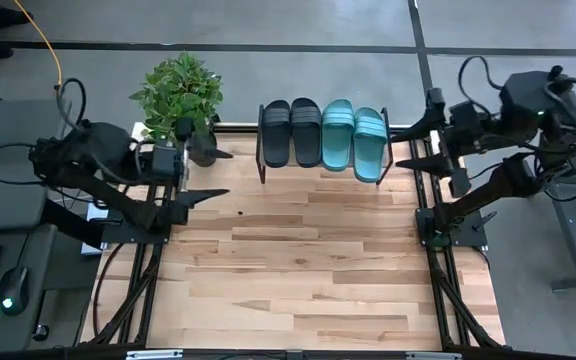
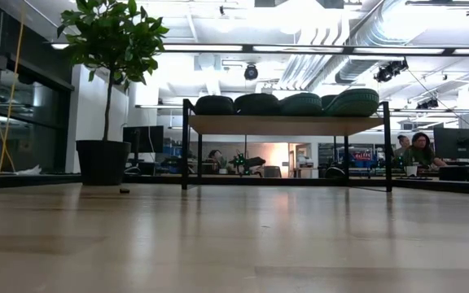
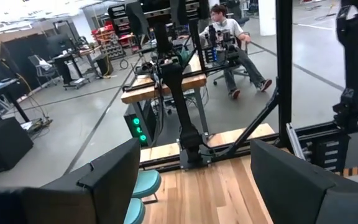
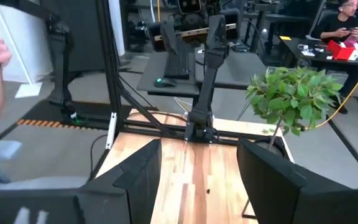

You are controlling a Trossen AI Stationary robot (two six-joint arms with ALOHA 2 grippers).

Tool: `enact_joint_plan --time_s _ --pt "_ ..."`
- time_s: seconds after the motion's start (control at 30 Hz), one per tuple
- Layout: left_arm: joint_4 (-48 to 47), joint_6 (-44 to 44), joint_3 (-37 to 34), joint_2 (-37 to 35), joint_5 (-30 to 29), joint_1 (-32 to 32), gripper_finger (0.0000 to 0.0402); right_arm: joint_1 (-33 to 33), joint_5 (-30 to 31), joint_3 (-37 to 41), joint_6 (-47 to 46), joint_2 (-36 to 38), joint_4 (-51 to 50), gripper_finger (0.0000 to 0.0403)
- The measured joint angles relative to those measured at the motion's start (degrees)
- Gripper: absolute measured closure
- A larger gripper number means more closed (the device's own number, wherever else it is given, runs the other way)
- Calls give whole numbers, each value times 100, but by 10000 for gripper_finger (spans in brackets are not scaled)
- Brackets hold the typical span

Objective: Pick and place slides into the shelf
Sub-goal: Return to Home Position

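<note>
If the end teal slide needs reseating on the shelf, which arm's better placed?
Right, probably: that teal slide sits at the shelf end nearest the right gripper, open and empty; the left gripper would cross the black slides.

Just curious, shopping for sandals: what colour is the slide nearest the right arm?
Teal-green, that rubbery open-toe slide sandal; the high view shows it best.

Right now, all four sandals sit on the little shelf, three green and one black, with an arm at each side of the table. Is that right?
Not quite. The high view shows two teal-green slides and two black slides, not three and one. All four do sit on the shelf, with the left arm and right arm at the sides of the table.
</note>
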State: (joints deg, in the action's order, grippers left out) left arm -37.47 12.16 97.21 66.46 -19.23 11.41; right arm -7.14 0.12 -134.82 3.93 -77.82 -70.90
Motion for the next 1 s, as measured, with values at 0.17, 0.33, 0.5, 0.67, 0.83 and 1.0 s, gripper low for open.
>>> enact_joint_plan --time_s 0.17,0.33,0.5,0.67,0.83,1.0 --pt "-166 -3 0 -205 -225 149 115 -2 20 0 -97 200 -133 201" --pt "-313 -66 0 -376 -168 137 115 -2 22 146 -112 439 -128 201" --pt "-384 -73 0 -544 227 137 115 -1 23 987 -96 1017 379 201" --pt "-674 -185 0 -554 364 137 114 -2 24 2481 -95 1906 1382 201" --pt "-1015 -159 -32 -504 359 137 114 -2 44 3988 -237 2786 2586 201" --pt "-686 -217 -359 -615 359 137 114 0 296 5025 -304 3379 3391 201"
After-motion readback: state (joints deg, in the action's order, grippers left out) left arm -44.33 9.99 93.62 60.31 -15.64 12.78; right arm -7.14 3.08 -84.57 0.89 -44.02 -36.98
